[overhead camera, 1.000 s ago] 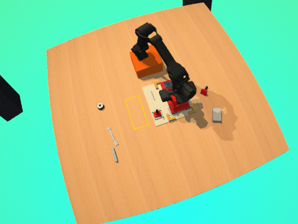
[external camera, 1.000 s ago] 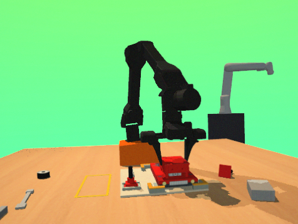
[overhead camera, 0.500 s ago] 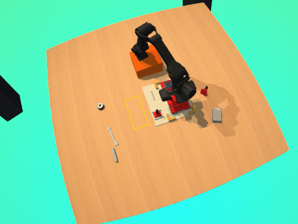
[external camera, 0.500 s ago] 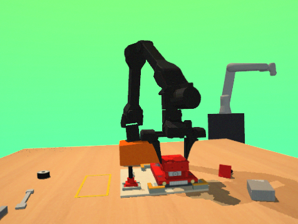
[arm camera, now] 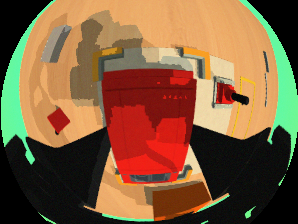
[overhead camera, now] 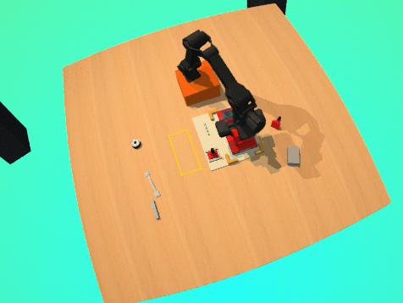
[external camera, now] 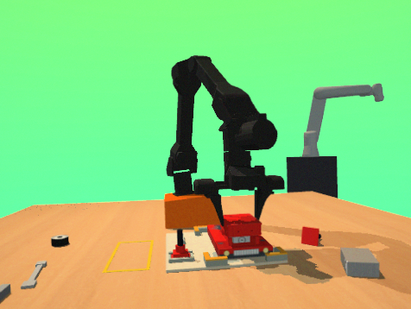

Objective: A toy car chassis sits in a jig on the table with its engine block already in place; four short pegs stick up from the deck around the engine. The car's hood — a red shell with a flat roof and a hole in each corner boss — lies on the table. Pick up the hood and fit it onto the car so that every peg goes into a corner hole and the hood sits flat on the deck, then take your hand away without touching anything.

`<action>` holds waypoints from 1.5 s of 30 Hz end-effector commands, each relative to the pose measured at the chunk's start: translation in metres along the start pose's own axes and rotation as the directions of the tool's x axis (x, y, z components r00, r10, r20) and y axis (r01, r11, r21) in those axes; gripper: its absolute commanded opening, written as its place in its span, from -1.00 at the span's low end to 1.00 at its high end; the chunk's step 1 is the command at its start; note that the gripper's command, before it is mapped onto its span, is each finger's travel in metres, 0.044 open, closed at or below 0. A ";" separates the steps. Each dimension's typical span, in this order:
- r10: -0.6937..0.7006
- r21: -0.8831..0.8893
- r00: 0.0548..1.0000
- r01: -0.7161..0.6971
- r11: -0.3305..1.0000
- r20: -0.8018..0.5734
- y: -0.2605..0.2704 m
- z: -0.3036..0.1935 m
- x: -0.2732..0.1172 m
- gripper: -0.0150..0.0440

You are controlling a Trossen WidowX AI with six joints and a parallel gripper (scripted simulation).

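Black arm [external camera: 224, 112] bent over the jig, jaws pointing straight down and clamped wide across the red hood [external camera: 242, 223], one finger [external camera: 261, 199] on each flank. Hood directly over the car chassis [external camera: 239, 246], sitting on or just above the deck; pegs and corner holes hidden under the shell, so seating cannot be judged. In the wrist view hood [arm camera: 152, 125] fills the centre, flat roof facing the camera, chassis ends showing just past both short edges. Chassis held in the jig [external camera: 276, 255], orange corner brackets [overhead camera: 258, 148] around it, all on a pale base plate [overhead camera: 203, 131].

On the same plate, beside the car: small red fixture with a black upright post [external camera: 180, 247].

Arm base mounted on an orange block [overhead camera: 196, 86] behind the plate.

Elsewhere on the wooden surface [overhead camera: 254, 237]:
- yellow outlined rectangle [overhead camera: 184, 152], just beside the plate
- small red block [overhead camera: 276, 123], near the jig on the far side from the rectangle
- grey block [overhead camera: 293, 155], a little beyond that
- black-and-white wheel [overhead camera: 135, 144], well apart from the plate
- grey dumbbell-shaped rod [overhead camera: 151, 184] and short grey bar [overhead camera: 155, 209], near each other, well apart from the car

Grey second arm [external camera: 328, 108] on a dark box at the far edge in the exterior view.
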State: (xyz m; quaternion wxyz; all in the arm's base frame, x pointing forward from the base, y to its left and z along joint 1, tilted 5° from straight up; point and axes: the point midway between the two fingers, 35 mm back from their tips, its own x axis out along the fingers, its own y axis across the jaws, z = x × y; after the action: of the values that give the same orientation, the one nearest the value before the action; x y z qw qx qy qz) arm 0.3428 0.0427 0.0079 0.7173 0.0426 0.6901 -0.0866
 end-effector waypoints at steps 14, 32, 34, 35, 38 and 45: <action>-0.002 0.004 1.000 0.002 1.000 0.000 -0.001 -0.002 0.002 -0.49; -0.002 0.004 1.000 0.002 1.000 0.000 -0.001 -0.002 0.009 -0.49; -0.002 0.004 1.000 0.002 1.000 0.000 -0.001 -0.002 0.010 -0.49; -0.002 0.004 1.000 0.002 1.000 0.000 -0.001 -0.002 0.010 -0.49; -0.002 0.004 1.000 0.002 1.000 0.000 -0.001 -0.002 0.010 -0.49; -0.001 0.004 1.000 0.001 1.000 0.000 -0.001 -0.001 0.007 -0.49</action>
State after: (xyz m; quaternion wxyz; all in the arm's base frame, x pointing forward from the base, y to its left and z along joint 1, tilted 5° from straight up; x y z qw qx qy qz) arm 0.3419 0.0416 0.0009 0.7180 0.0438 0.6891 -0.0874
